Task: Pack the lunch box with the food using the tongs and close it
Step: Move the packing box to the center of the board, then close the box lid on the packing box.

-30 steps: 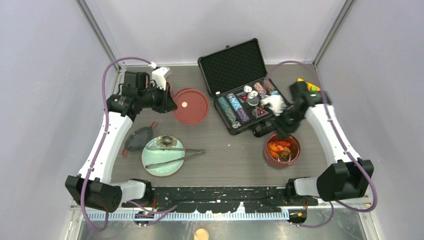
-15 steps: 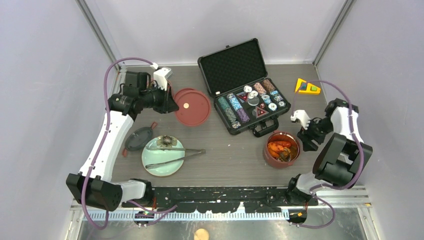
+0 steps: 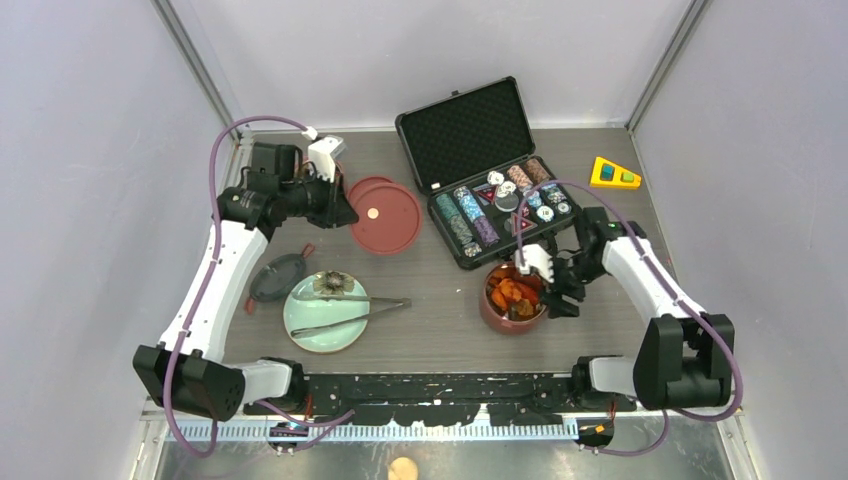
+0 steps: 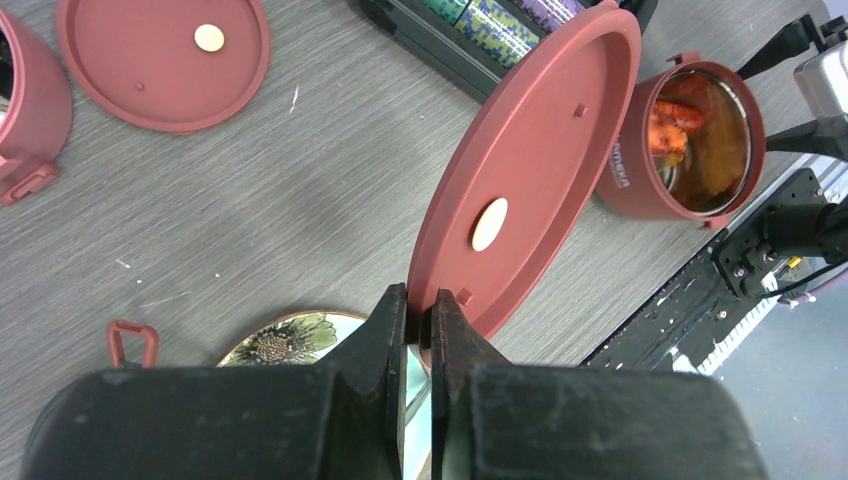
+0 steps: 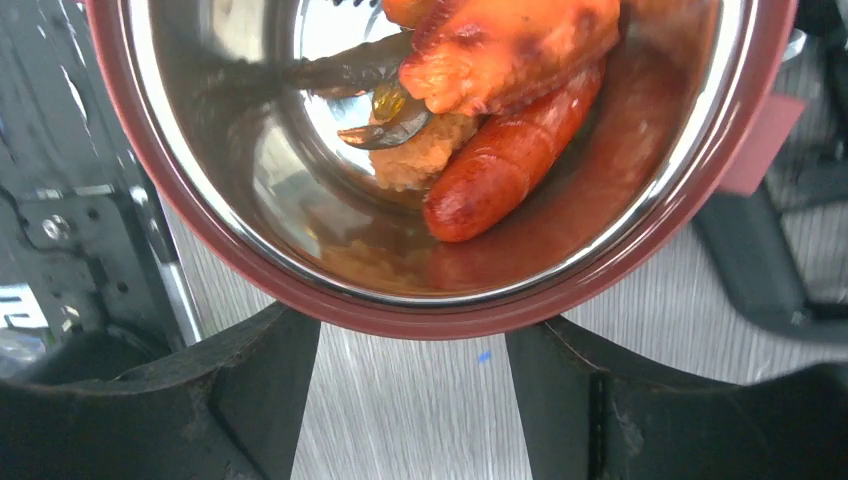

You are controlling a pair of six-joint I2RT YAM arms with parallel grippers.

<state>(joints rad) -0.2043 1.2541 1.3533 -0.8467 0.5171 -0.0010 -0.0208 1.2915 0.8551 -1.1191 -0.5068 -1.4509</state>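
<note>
A maroon lunch box bowl [image 3: 512, 298] stands right of centre, holding the food [image 5: 510, 160]: orange-red pieces and a reddish sausage. My right gripper [image 3: 556, 286] is open just right of it. In the right wrist view both fingertips [image 5: 275, 370] rest against the bowl's outer wall [image 5: 440, 322]. My left gripper [image 3: 343, 210] is shut on the edge of a flat red inner lid [image 4: 530, 170] and holds it tilted above the table. A second red lid [image 4: 160, 60] lies flat beside another red tier [image 4: 25, 100]. The silver tongs [image 3: 352, 308] lie across the pale green plate [image 3: 308, 325].
An open black case of poker chips [image 3: 490, 190] sits at the back centre, close behind the bowl. A dark translucent top lid [image 3: 278, 277] lies left of the plate. A yellow wedge toy [image 3: 613, 173] is at the back right.
The right arm swung out to the right, then came in against the bowl, which has slid left toward the centre. Its jaws have opened wider. The left arm and its lid have not moved.
</note>
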